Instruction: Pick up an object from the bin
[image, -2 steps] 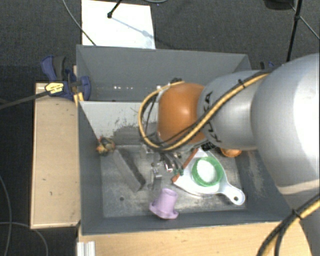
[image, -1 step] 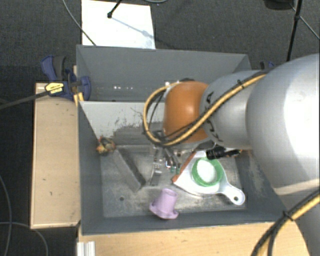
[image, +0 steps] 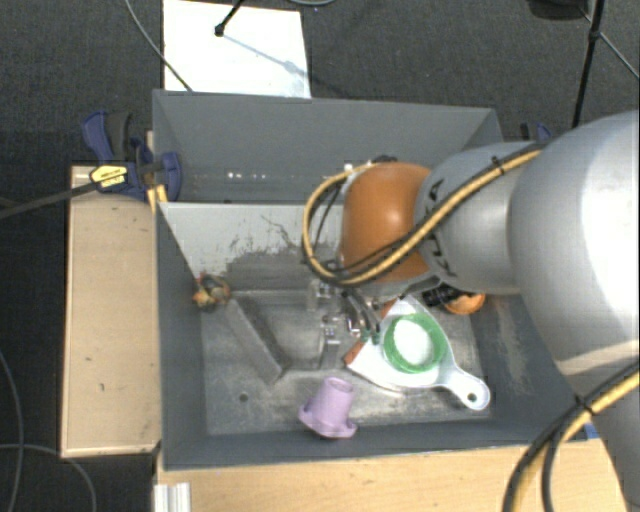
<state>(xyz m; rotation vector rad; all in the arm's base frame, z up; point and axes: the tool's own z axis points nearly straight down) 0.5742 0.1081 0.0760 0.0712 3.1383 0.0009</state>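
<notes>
Camera view, looking down from above: a grey metal bin (image: 250, 330) with sloping walls and a scuffed floor. A large silver-grey robot arm (image: 570, 230) comes in from the right edge. It ends in a rounded orange cover (image: 385, 225) looped with black-and-yellow cables (image: 322, 215).

Below the cover the metal hand (image: 335, 338) points down, low over the middle of the bin's floor. Whether the hand is spread or pressed together cannot be told.

Just right of the hand lies a flat white plastic scoop with a short handle (image: 450, 378), the handle pointing toward the bin's front right corner. A bright green ring with a white centre (image: 413, 343) sits in its bowl. A small red bit (image: 352, 352) shows between hand and scoop; what it is cannot be told.

Near the front edge, just in front of the hand, a lilac plastic cup (image: 330, 408) lies tipped on its side. A round orange thing (image: 462, 300) peeks out beside the arm near the right wall. A small brown thing (image: 210, 292) rests against the left wall, toward the back left corner.
</notes>
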